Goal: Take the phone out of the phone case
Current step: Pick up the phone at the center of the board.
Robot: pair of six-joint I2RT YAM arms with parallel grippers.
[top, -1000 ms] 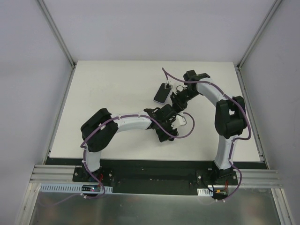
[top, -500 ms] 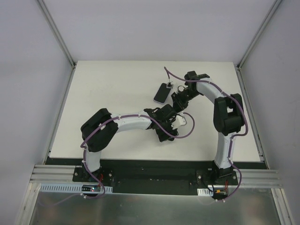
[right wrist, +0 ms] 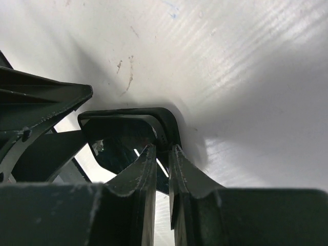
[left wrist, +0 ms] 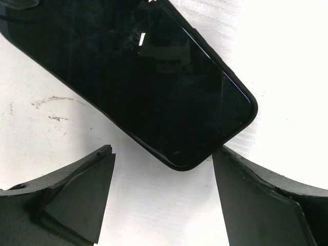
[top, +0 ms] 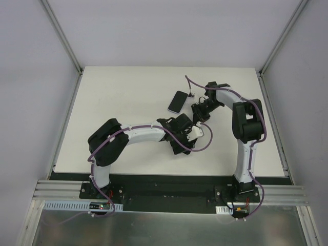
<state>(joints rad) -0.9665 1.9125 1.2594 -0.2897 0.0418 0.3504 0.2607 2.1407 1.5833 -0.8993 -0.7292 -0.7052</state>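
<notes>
**Right jaws draw back from the phone, pinching the case rim**

Since the earlier overhead frame, the right gripper (right wrist: pixel 163 148) has pulled away toward the right of the picture. The left arm and the dark slab at upper centre have stayed put.

The right jaws stand narrow, nipping the raised rim of the black phone case (right wrist: pixel 165 119) at a rounded corner. A dark glossy surface shows inside that rim, but I cannot tell whether it is the phone.

The left gripper (left wrist: pixel 161 154) has its jaws wide, straddling the short end of the phone (left wrist: pixel 154 87). One fingertip is just beside its corner.

The phone is black and glossy, with faint scratches. It lies flat on the white counter (top: pixel 123 102), running toward the upper left of the left wrist view.
</notes>
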